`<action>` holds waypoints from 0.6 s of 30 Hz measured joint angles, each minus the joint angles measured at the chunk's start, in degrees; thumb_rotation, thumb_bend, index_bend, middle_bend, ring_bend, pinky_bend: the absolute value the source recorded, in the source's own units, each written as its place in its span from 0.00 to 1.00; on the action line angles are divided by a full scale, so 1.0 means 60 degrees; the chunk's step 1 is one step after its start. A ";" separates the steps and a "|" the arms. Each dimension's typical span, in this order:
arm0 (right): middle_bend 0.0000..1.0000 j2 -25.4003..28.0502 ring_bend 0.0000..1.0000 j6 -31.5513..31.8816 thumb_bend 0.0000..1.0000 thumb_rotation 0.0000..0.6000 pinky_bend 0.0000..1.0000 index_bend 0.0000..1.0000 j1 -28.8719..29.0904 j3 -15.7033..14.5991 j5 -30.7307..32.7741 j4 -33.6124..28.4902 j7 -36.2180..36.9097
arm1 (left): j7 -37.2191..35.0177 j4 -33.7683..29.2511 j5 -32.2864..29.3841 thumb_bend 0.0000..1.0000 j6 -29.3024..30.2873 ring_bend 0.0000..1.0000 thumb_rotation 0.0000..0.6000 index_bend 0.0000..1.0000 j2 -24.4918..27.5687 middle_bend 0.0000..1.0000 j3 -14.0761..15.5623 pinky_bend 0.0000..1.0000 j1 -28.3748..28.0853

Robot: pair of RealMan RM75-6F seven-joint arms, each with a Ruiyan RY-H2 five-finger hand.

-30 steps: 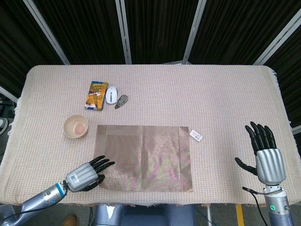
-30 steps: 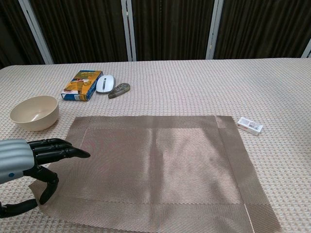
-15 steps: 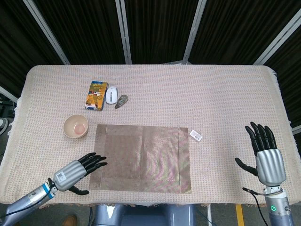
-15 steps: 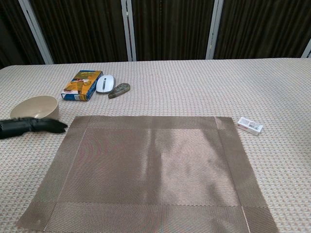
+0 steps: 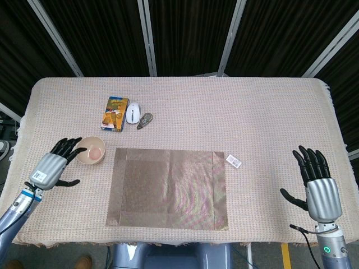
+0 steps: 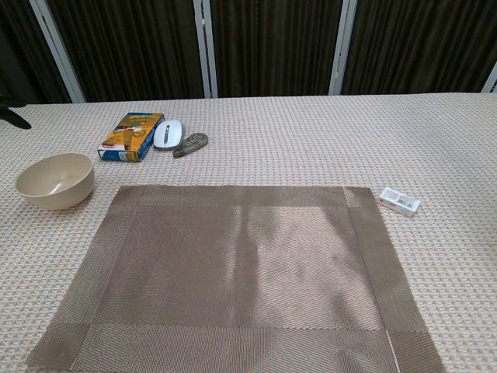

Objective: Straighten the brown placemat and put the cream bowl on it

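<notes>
From the head view, I am holding my left hand (image 5: 52,166) spread and empty just beside the cream bowl (image 5: 91,150), fingertips reaching toward its rim, while my right hand (image 5: 318,185) is hovering open, palm down, well apart over the right end of the counter (image 5: 269,106). The brown placemat (image 5: 169,188) is lying flat with its edges roughly square to the counter, so I am judging the straightening done and the bowl the step now in hand. The next move is calling for me to close my fingers over the rim, lift, and carry the bowl rightward onto the mat. Across the chest view, the bowl (image 6: 54,180) is sitting upright just off the mat's far left corner, smooth, shallow and seemingly empty; the mat (image 6: 241,268) is showing a woven sheen and a darker border. Only a dark tip of my left hand is showing at that view's left edge.
</notes>
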 measured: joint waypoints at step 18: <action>0.00 0.0019 0.00 -0.0073 0.00 1.00 0.00 0.00 0.0023 0.0080 0.0127 0.0071 0.0023 | -0.0132 0.3801 -0.0537 0.23 -0.1952 0.00 1.00 0.34 -0.2789 0.00 -0.0834 0.00 -0.0335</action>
